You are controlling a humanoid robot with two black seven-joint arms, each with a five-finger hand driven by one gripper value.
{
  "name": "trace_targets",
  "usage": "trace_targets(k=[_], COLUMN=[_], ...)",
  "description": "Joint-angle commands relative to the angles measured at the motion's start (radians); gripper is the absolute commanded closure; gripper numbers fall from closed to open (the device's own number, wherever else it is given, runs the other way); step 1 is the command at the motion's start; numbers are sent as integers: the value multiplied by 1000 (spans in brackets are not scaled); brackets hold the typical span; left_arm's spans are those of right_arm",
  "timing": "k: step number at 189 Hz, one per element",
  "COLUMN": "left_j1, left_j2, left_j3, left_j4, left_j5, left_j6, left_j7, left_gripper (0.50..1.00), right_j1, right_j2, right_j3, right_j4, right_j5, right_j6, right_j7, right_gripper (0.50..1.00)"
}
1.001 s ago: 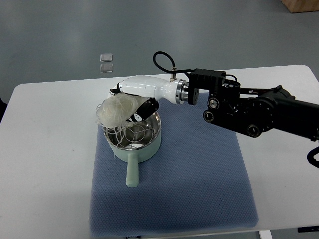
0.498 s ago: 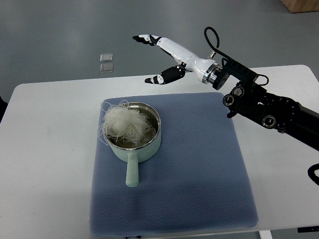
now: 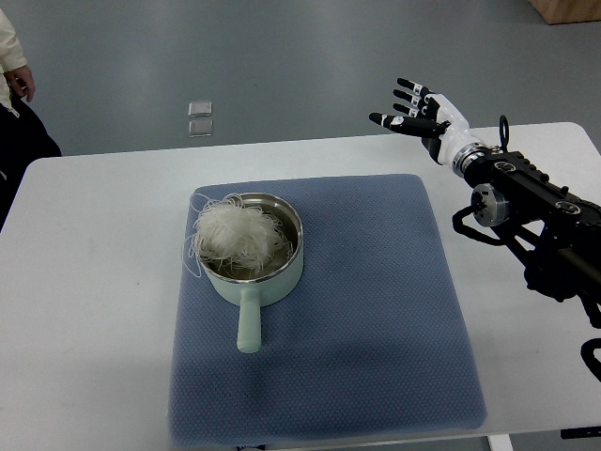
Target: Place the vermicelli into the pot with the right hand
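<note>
One pot (image 3: 258,272), pale mint green outside with a shiny metal inside, round, with a straight stubby handle pointing toward the near edge. One tangle of vermicelli (image 3: 230,235), white, thin and wiry, heaped in the left half of the pot, loose strands trailing over the rim. One mat (image 3: 376,319), blue-grey, dimpled weave, roughly square, under the pot. One bench (image 3: 89,282), white, smooth, rounded corners. One right hand (image 3: 420,111), white shell with black fingertips, fingers spread and empty, raised over the far right bench edge, well apart from the pot. Floor (image 3: 282,56) grey, with two small clear squares (image 3: 199,117). Person's sleeve (image 3: 11,47) at far left corner.
</note>
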Motion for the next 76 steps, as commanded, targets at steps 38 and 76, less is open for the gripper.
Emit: trace_targets(k=[38,76], left_j1=[-1,1], left_j2=[0,0], left_j3=[-2,-2], left_j4=[2,2], left_j5=[0,0], left_j6=[0,0], left_j7=[0,0], left_gripper=[500,500], right_j1=[-82,-90], right_j2=[15,20], right_j3=[108,97], right_j4=[-29,-31], right_j5=[72,71], right_j6=[2,5], right_j7=[12,13], right_gripper=[572,572])
